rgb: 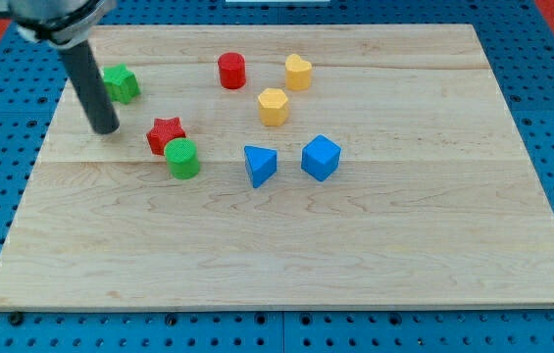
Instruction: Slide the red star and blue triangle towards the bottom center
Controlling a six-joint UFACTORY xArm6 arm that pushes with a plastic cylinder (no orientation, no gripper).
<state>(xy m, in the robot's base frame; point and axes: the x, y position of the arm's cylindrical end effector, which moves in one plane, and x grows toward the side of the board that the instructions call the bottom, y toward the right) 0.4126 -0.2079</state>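
The red star (165, 133) lies left of the board's middle, touching a green cylinder (183, 159) just below and right of it. The blue triangle (260, 164) lies near the middle, to the right of the green cylinder. My tip (107, 128) rests on the board to the left of the red star, a short gap away, and just below a green star-like block (121, 83).
A blue cube (321, 157) sits right of the blue triangle. A red cylinder (231, 71), a yellow heart-like block (298, 72) and a yellow hexagon (273, 106) lie toward the view's top. The wooden board (433, 245) lies on a blue pegboard.
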